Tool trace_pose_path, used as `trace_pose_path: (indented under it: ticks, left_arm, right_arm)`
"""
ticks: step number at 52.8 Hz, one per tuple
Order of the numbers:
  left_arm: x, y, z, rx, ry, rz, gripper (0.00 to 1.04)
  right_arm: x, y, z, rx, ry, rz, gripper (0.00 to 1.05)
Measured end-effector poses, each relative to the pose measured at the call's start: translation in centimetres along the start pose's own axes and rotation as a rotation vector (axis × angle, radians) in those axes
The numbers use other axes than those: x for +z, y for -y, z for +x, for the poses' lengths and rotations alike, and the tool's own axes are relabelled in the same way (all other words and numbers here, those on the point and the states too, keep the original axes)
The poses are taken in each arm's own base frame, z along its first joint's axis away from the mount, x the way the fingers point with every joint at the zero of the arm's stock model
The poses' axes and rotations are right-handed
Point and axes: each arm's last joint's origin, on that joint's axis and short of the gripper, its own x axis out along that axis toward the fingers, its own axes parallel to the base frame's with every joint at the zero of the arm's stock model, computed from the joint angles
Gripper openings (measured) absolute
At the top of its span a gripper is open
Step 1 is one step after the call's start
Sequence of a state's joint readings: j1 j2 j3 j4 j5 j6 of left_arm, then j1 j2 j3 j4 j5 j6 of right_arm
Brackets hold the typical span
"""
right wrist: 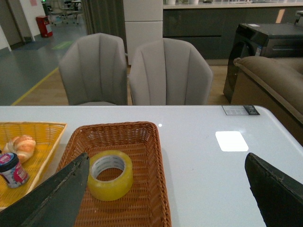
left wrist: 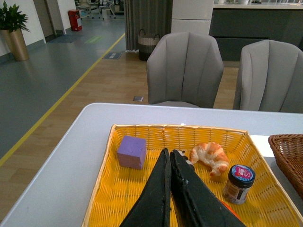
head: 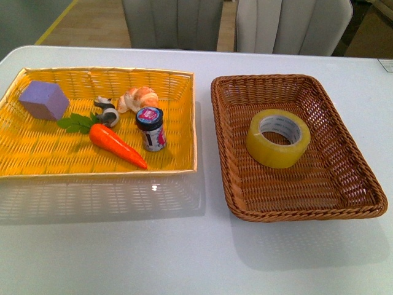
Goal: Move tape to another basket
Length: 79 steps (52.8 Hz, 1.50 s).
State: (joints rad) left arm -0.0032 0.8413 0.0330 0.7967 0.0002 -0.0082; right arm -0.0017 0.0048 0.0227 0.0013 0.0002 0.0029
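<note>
The yellow tape (head: 279, 137) lies flat inside the brown wicker basket (head: 362, 190) on the right of the table. From the right wrist the tape (right wrist: 110, 174) shows in the basket (right wrist: 150, 156), just beside one finger of my right gripper (right wrist: 165, 163), which is wide open and empty, held above the table. My left gripper (left wrist: 167, 152) is shut with nothing in it, held up short of the yellow basket (left wrist: 106, 175). Neither gripper shows in the front view.
The yellow basket (head: 184, 117) on the left holds a purple cube (head: 43, 99), a croissant (head: 139, 98), a small jar (head: 151, 128), a toy carrot (head: 115, 144) and a black-and-white ring toy (head: 107, 111). Two grey chairs (left wrist: 184, 71) stand behind the table.
</note>
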Motion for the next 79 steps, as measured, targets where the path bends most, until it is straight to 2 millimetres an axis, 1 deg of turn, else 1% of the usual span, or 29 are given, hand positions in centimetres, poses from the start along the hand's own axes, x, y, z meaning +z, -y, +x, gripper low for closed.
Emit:
trace_pose_path:
  ticks: [6, 27, 46, 68, 73, 79]
  left_arm:
    - [0.0, 0.0, -0.9, 0.0, 0.001, 0.0, 0.02]
    - [0.7, 0.0, -2.7, 0.0, 0.023, 0.0, 0.02]
    - [0.8, 0.0, -3.8, 0.0, 0.027, 0.0, 0.02]
    - [0.7, 0.0, -4.5, 0.0, 0.027, 0.0, 0.02]
    - [0.2, 0.0, -5.2, 0.0, -0.007, 0.001, 0.02]
    - [0.3, 0.0, -5.6, 0.0, 0.013, 0.001, 0.02]
  right_arm:
    - [0.0, 0.0, 0.0, 0.0, 0.0, 0.0, 0.96]
    - [0.0, 0.0, 0.0, 0.0, 0.0, 0.0, 0.96]
    - [0.0, 0.0, 0.0, 0.0, 0.0, 0.0, 0.96]
    - [0.0, 0.0, 0.0, 0.0, 0.0, 0.0, 0.96]
    - [0.0, 0.0, 0.0, 0.0, 0.0, 0.0, 0.96]
    - [0.0, 0.0, 0.0, 0.0, 0.0, 0.0, 0.96]
